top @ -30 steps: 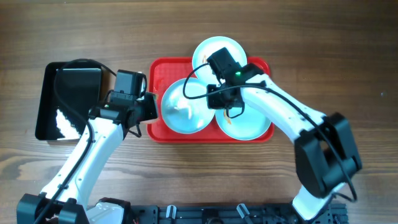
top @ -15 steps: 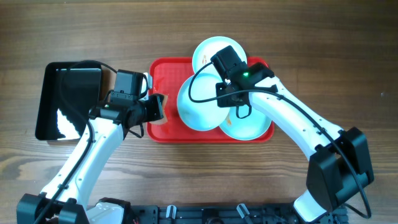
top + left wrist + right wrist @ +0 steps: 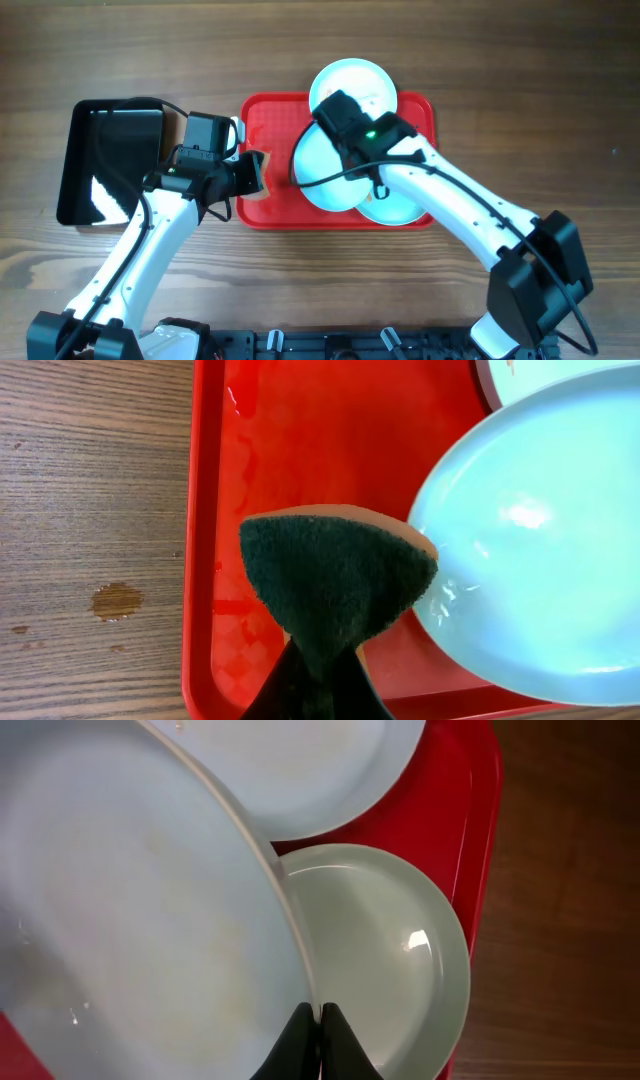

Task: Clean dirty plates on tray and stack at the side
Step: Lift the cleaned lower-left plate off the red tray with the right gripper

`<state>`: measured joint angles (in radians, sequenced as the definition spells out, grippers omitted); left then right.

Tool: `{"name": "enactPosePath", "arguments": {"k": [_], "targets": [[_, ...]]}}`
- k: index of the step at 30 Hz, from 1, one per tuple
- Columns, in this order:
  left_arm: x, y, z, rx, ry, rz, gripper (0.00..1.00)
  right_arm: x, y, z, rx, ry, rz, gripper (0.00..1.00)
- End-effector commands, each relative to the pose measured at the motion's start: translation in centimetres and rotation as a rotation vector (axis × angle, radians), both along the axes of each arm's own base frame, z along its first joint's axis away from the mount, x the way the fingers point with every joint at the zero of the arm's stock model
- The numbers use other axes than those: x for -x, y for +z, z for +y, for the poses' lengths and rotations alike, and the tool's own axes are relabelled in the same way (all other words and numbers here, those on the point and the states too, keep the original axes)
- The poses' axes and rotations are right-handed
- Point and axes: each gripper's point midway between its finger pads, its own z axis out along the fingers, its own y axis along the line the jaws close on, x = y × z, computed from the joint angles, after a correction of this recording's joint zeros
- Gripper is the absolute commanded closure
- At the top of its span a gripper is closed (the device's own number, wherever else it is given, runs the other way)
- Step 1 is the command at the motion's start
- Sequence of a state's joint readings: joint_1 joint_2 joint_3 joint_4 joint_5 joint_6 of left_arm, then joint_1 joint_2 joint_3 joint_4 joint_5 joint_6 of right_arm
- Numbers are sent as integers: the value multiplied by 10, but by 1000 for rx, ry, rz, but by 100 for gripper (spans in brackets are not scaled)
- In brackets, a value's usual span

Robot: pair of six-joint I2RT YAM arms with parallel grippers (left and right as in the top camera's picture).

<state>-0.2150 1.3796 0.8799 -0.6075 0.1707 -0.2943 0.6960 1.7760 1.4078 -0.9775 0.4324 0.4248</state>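
The red tray (image 3: pixel 268 130) holds three pale plates. My right gripper (image 3: pixel 320 1030) is shut on the rim of one plate (image 3: pixel 325 175) and holds it tilted above the tray's middle; it also shows in the right wrist view (image 3: pixel 140 930) and the left wrist view (image 3: pixel 540 560). A second plate (image 3: pixel 355 80) lies at the tray's far edge and a third plate (image 3: pixel 405 208) at the near right, seen too in the right wrist view (image 3: pixel 390 950). My left gripper (image 3: pixel 320 680) is shut on a dark green sponge (image 3: pixel 335 575) that is a little left of the held plate.
A glossy black tray (image 3: pixel 105 160) sits on the wooden table to the left of the red tray. A small brown stain (image 3: pixel 118 600) marks the table by the red tray's left rim. Wet smears lie on the tray floor (image 3: pixel 330 440).
My right gripper has lifted and tilted the plate more and shifted it right. My left gripper has brought the sponge slightly to the right.
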Motion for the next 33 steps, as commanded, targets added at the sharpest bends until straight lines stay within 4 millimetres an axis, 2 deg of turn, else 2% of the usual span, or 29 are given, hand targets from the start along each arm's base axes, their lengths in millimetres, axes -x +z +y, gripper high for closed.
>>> {"name": "enactPosePath", "arguments": {"k": [1, 6, 12, 16, 26, 30, 33], "targets": [[1, 2, 2, 4, 8, 2, 96, -10, 47, 11, 28, 17, -146, 96], [3, 0, 5, -17, 18, 9, 96, -13, 66, 10, 60, -4, -210, 96], [5, -1, 6, -19, 18, 19, 96, -15, 73, -5, 148, -17, -242, 96], [4, -1, 6, -19, 18, 17, 96, -16, 78, -8, 181, -20, -266, 96], [4, -1, 6, -19, 18, 17, 96, -9, 106, 10, 302, 28, -436, 96], [5, -1, 6, -19, 18, 18, 96, -4, 108, 22, 293, 56, -455, 96], [5, -1, 6, -20, 18, 21, 96, -4, 109, 23, 294, 55, -463, 96]]}}
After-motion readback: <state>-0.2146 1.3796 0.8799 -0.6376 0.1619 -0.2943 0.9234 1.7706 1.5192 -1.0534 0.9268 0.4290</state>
